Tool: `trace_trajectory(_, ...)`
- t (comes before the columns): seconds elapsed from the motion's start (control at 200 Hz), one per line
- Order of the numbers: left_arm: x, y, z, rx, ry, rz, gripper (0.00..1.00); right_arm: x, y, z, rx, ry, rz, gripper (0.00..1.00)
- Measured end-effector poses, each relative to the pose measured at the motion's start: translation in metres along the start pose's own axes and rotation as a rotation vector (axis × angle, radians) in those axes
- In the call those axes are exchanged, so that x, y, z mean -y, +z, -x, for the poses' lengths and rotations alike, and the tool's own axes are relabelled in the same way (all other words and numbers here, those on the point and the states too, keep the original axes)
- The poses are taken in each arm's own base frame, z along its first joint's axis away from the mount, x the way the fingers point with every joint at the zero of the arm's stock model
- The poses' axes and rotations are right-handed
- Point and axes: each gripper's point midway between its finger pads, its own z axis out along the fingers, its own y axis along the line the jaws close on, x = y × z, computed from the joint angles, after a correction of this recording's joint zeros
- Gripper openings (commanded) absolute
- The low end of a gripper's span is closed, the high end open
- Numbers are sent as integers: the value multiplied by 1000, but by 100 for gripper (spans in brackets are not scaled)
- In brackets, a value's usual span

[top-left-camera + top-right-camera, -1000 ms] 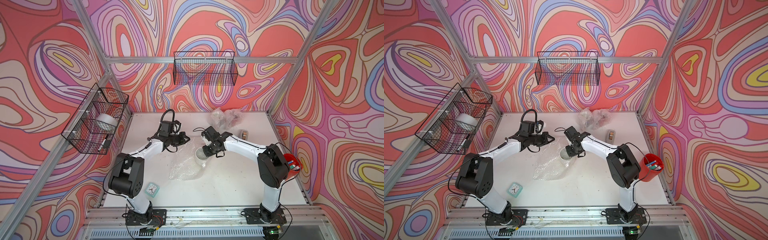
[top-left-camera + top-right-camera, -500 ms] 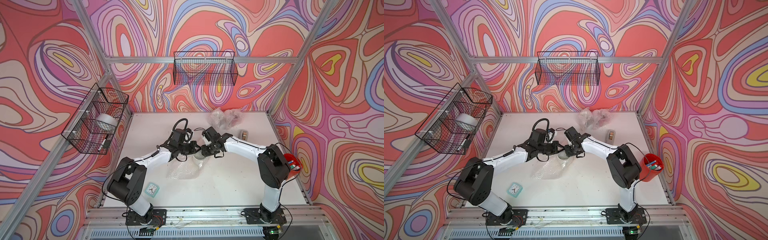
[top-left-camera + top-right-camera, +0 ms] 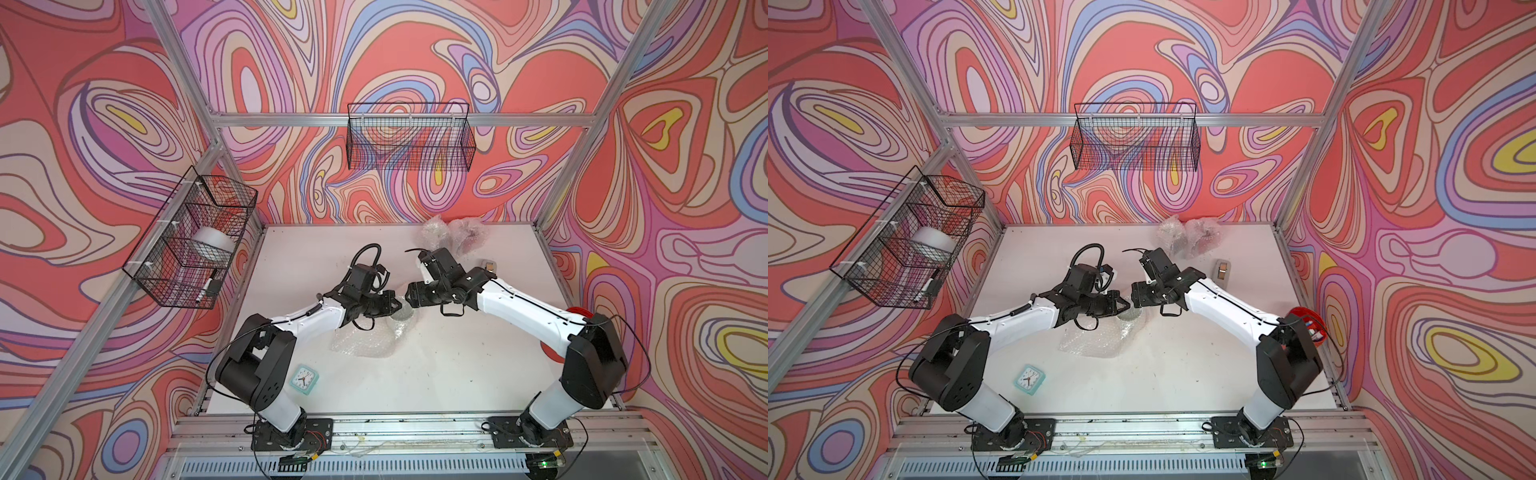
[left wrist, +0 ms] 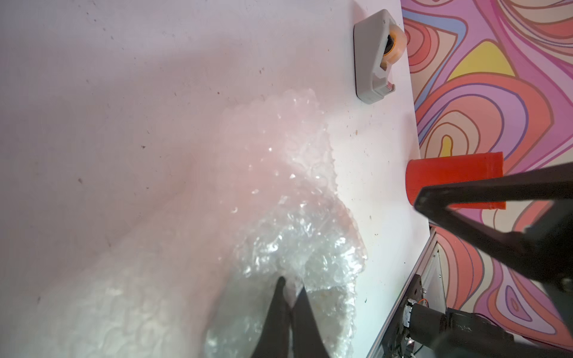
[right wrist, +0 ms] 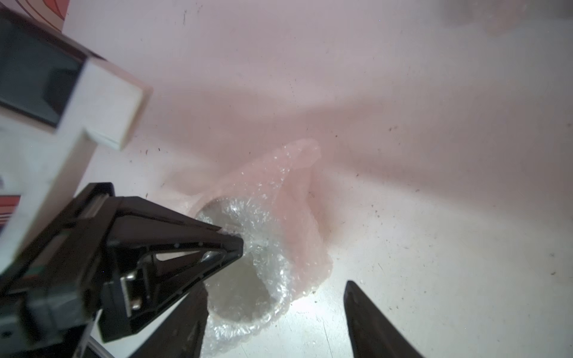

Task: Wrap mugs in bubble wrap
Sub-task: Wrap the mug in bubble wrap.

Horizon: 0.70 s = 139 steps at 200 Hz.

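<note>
- The swirl-patterned walls in red, lilac and cream close the cell on three sides, edged with aluminium bars.
- The white table, speckled with small marks, makes the floor of the cell.
- The bubble wrap lies crumpled mid-table, with one edge drawn up over the mug.
- The left gripper has its jaws pressed together on a fold of the wrap at the mug's mouth.
- The right gripper is spread wide and holds nothing, with its fingers raised above the mug.
- The mug sits mid-table between the grippers. Its long axis is roughly upright and its mouth is up. Wrap hides the handle.
</note>
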Motion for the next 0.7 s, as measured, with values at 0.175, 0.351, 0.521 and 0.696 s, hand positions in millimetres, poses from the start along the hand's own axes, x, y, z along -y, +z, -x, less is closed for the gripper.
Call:
trace_trajectory(0.175,3,2,-4,-10,12,-3,6,2,20,8,-21,54,-9,71)
trace_trajectory(0.351,4,3,-5,-13,18,-5,13,10,52,-10,-110,73,-43,69)
trace_trajectory(0.521,7,4,-9,-22,22,-10,25,19,63,-19,-148,83,-71,68)
trace_trajectory(0.696,15,-1,-15,-23,28,-62,30,20,65,-19,-152,88,-70,66)
